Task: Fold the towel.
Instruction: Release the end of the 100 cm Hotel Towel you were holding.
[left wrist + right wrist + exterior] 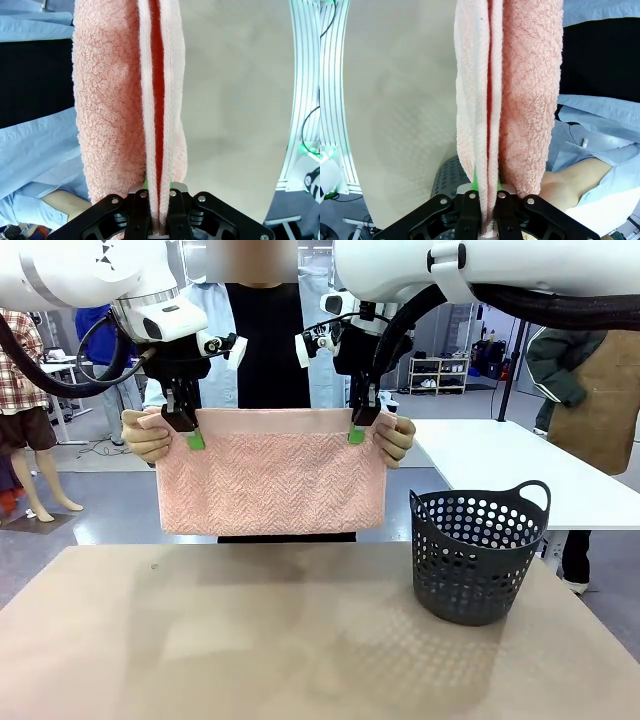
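Note:
The salmon-pink towel [270, 475] hangs doubled over in the air above the far side of the table, its folded layers hanging down. My left gripper [192, 432] is shut on its upper left corner and my right gripper [358, 428] is shut on its upper right corner. A person across the table holds the same two corners, one hand [146, 435] beside each gripper. In the left wrist view the towel [130, 100] runs straight up from between the shut fingers. The right wrist view shows the towel [510, 95] pinched the same way.
A dark perforated basket [478, 552] with handles stands on the tan table [250, 640] at the right, below and right of the towel. A white table [520, 465] lies behind on the right. Another person stands at the far right.

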`<state>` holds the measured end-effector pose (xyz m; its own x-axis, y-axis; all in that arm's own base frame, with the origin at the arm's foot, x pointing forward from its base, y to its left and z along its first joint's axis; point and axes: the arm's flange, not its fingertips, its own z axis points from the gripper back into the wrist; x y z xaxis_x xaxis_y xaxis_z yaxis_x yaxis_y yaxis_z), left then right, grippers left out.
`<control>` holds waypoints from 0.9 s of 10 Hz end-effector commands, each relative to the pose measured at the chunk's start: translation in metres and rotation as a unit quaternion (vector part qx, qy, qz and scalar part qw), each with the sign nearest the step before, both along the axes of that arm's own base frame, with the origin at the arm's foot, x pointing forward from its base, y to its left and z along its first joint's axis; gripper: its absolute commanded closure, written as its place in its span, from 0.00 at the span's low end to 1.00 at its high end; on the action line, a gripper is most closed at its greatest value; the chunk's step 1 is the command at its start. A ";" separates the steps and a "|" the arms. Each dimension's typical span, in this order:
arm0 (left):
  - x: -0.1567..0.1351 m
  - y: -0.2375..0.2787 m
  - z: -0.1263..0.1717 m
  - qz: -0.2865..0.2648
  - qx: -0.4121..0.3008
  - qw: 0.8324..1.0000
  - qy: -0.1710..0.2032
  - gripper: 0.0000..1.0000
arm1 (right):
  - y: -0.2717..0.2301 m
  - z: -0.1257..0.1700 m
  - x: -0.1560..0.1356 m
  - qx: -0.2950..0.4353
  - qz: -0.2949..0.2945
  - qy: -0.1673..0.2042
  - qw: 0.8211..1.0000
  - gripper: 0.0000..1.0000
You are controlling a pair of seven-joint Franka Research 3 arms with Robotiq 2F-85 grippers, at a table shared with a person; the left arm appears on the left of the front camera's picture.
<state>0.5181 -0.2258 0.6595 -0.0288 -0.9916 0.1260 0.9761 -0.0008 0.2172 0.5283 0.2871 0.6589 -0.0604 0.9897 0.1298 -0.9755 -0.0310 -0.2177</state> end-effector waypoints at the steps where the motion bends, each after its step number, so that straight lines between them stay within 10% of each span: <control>1: 0.000 0.001 0.000 0.003 -0.001 1.000 0.000 1.00 | -0.001 0.001 0.000 -0.002 0.000 -0.003 1.000 1.00; 4: 0.000 0.001 0.003 -0.004 -0.009 1.000 -0.003 0.70 | -0.004 0.001 -0.003 0.001 0.000 0.005 1.000 0.67; 5: 0.000 0.002 0.004 -0.001 -0.009 1.000 -0.003 0.45 | -0.004 0.003 -0.003 0.004 -0.004 0.002 1.000 0.46; 6: -0.001 0.002 0.007 0.002 -0.013 1.000 -0.007 0.44 | -0.003 0.006 -0.004 0.003 -0.004 -0.001 1.000 0.38; 7: -0.003 0.003 0.012 0.002 -0.015 1.000 -0.012 0.19 | -0.003 0.009 -0.007 0.002 -0.003 -0.004 1.000 0.53; 8: -0.005 0.005 0.017 0.007 -0.018 1.000 -0.015 0.17 | -0.005 0.015 -0.009 0.005 -0.009 -0.006 1.000 0.10; 9: -0.008 0.008 0.026 0.008 -0.029 0.999 -0.019 0.00 | -0.007 0.025 -0.013 0.016 -0.014 -0.011 1.000 0.25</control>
<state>0.5136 -0.2227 0.6766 -0.0275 -0.9897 0.1403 0.9693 0.0079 0.2459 0.5210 0.2840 0.6735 -0.0607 0.9887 0.1368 -0.9705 -0.0264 -0.2396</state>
